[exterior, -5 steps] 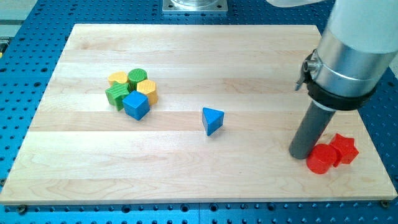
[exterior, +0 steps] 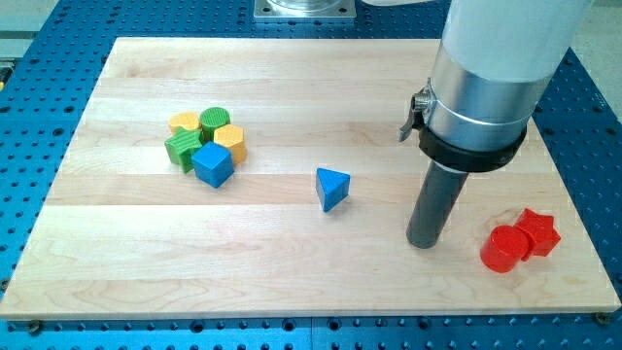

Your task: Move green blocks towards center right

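Note:
Two green blocks sit in a tight cluster at the view's upper left: a green cylinder [exterior: 215, 121] at the cluster's top and a green ribbed block [exterior: 182, 149] at its left. My tip [exterior: 424, 243] rests on the board at the view's lower right, far to the right of the cluster. It stands between the blue triangular block [exterior: 332, 187] on its left and the red blocks on its right, touching neither.
The cluster also holds two yellow blocks [exterior: 184, 123] [exterior: 230, 141] and a blue cube [exterior: 213, 164]. A red cylinder [exterior: 502, 249] and a red star-shaped block [exterior: 537, 232] touch each other near the board's right edge [exterior: 583, 209].
My tip has slid left, away from the red cylinder it stood against. No block has moved.

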Tool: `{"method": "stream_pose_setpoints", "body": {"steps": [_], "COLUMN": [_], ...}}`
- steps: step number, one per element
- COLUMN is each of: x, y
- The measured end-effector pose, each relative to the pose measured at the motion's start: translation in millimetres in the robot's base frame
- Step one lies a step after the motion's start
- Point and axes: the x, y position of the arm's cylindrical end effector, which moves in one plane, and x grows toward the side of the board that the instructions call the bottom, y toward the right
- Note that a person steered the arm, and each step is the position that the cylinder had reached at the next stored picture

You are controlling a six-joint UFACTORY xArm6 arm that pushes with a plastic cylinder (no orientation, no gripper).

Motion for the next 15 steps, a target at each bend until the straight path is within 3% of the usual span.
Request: {"method": "stream_pose_setpoints", "body": {"steps": [3,5,6,8,10,11,12,13,15], "x": [2.1,10.9,-49.1,-87.0,-163.1,-191.4,-230.5,-238.7,-239.2], "y": [-0.1,-120.0,-226.3,-311.2,-224.9,-260.6,-246.1,-190.9,-228.7]}}
